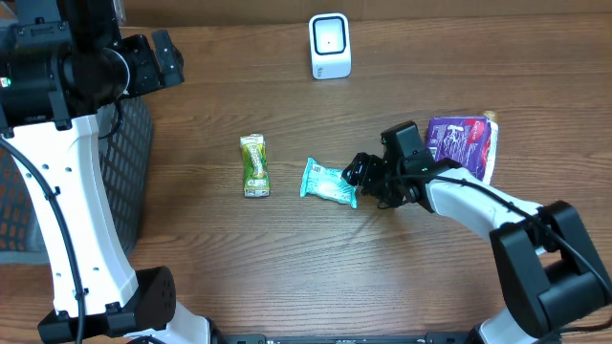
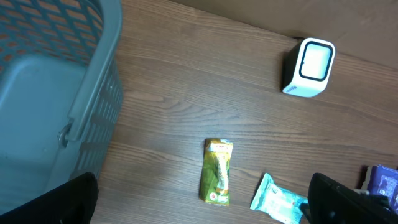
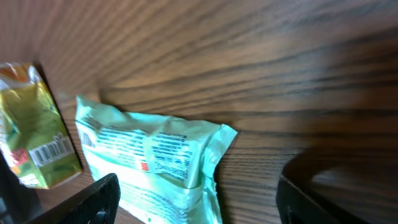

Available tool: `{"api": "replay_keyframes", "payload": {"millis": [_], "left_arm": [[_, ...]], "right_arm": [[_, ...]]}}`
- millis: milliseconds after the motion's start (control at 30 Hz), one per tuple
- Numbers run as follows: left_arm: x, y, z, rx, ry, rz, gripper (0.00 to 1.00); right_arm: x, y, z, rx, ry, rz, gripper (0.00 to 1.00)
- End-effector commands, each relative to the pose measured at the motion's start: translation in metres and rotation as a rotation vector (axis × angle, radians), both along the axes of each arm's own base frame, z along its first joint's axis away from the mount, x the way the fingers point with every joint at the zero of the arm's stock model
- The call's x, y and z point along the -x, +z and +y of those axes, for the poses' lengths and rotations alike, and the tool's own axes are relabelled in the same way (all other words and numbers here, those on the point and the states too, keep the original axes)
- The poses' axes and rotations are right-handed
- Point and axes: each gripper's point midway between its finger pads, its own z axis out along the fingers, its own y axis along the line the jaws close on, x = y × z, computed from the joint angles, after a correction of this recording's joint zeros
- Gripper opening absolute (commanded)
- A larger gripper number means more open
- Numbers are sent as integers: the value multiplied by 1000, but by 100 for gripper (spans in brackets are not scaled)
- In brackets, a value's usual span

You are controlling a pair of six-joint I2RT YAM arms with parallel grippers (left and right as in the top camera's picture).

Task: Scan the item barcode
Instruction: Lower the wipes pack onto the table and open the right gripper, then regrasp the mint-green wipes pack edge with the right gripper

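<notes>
From above, my right gripper (image 1: 361, 175) sits at the right end of the teal packet (image 1: 328, 182). Its dark body covers that end, so contact is hard to judge from there. The purple packet (image 1: 461, 141) lies close beside my wrist. The green packet (image 1: 254, 165) lies left of the teal one and apart from it. The scanner (image 1: 330, 46) stands near the far edge. My left gripper (image 1: 158, 59) hangs over the basket (image 1: 129, 162), whose mesh is largely hidden by my left arm. The table (image 1: 287, 268) is brown wood grain, and a pale tan strip beyond it is too thin to identify.

Through my left wrist camera, my fingers (image 2: 62, 202) are two dark tips in the bottom corners, spread wide with nothing held. The grey-blue basket fills the upper left and is cut off by the frame. The teal packet is clipped at the bottom edge, and only a sliver of purple shows at the right. The scanner's face is plain white glare.

Through my right wrist camera everything is close and soft. My fingers (image 3: 93, 199) stand well apart, and the teal packet lies flat on the wood between them. One tip overlaps it, bare table separates it from the other, and it is not pinched. Its print is too blurred to read. The green packet, cropped at the left, shows a barcode (image 3: 53, 151).
</notes>
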Motion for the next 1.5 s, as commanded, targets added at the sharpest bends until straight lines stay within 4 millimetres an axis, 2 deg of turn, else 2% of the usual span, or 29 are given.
{"api": "replay_keyframes", "payload": {"millis": [0, 167, 300, 600, 1067, 1133, 1233, 1300, 1467], "left_arm": [[-2, 4, 0, -12, -18, -17, 100], [-2, 4, 0, -12, -18, -17, 100], [-2, 4, 0, -12, -18, -17, 100], [-2, 4, -1, -11, -18, -17, 100], [-2, 4, 0, -12, -18, -17, 99], [-2, 4, 0, -12, -18, -17, 99], [-2, 4, 0, -12, -18, -17, 100], [-2, 4, 0, -12, -18, -17, 99], [-2, 4, -1, -11, -18, -17, 100]], "right_arm": [[3, -5, 7, -26, 36, 15, 81], [6, -8, 15, -64, 29, 47, 81], [14, -27, 29, -90, -32, 136, 75], [18, -36, 51, -125, -9, 134, 68], [-3, -66, 54, -88, -89, 67, 59], [-4, -68, 56, -84, -87, 55, 49], [-5, -67, 56, -81, -74, 41, 25], [-5, -66, 58, -91, -65, 44, 15], [-9, -49, 69, -181, 40, -4, 6]]}}
